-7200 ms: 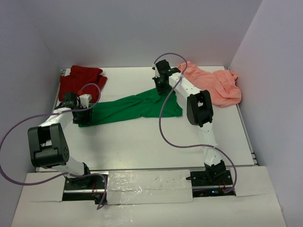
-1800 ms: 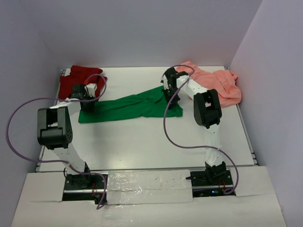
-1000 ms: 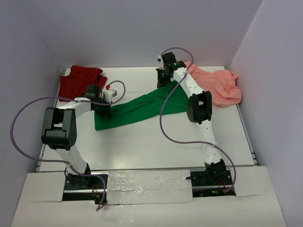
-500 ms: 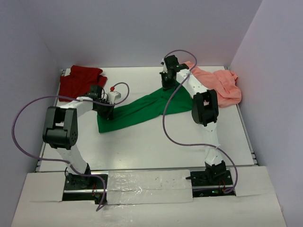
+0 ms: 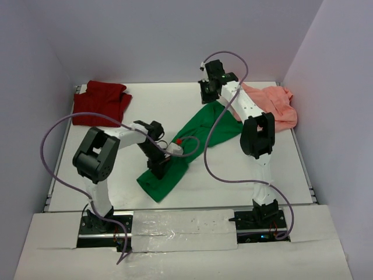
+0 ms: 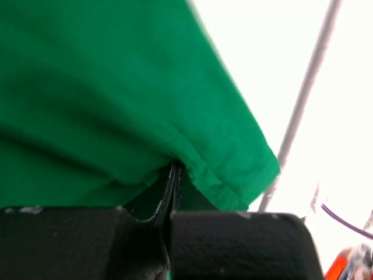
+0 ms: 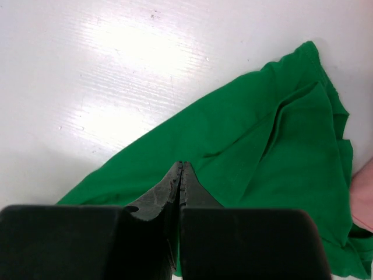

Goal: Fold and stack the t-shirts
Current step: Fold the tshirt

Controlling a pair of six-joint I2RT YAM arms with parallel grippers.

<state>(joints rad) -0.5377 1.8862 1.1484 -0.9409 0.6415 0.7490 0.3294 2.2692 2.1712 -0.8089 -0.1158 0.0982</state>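
Red shirt [image 5: 99,102], far left, lay crumpled, with neither gripper on it. Your left gripper [image 5: 158,169], fingers clamped on the green shirt's [image 5: 195,125] hem, had swung that end from the left side to the table's near middle. The shirt thus ran diagonally rather than across: repositioning, no fold yet. Your right gripper [image 7: 180,166] was closed over the far end; it pinched no cloth. Pink shirt [image 5: 271,105] lay far right. No container appeared.
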